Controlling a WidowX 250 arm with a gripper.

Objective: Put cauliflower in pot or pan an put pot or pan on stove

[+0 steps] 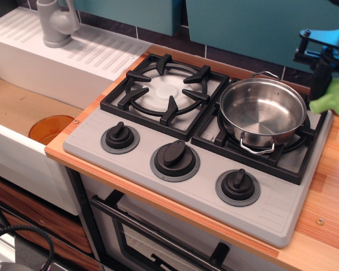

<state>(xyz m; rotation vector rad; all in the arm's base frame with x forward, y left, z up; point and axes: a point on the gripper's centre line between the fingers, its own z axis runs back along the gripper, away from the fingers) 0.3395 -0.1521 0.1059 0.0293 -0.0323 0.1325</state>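
1. Teal wall panels are backing a wooden table (pixel 327 197) that is carrying the grey stove (pixel 158 186), with a white sink (pixel 22 113) and grey faucet (pixel 55 22) sitting off to one side.
2. On the stove's right burner grate, the steel pot (pixel 263 113) is already sitting, empty and shiny.
3. At the picture's edge, just beside the pot's rim, the gripper (pixel 334 84) is holding the cauliflower (pixel 331 99) in the air; its jaws are pinching the floret, though the contact is partly cut off.
4. The floret is looking light, rigid and slightly slick, so I judge the bumpy head is giving the surest hold.
5. The pot is looking stiff, smooth and prone to sliding; its wire loop handles are the likely grip points.
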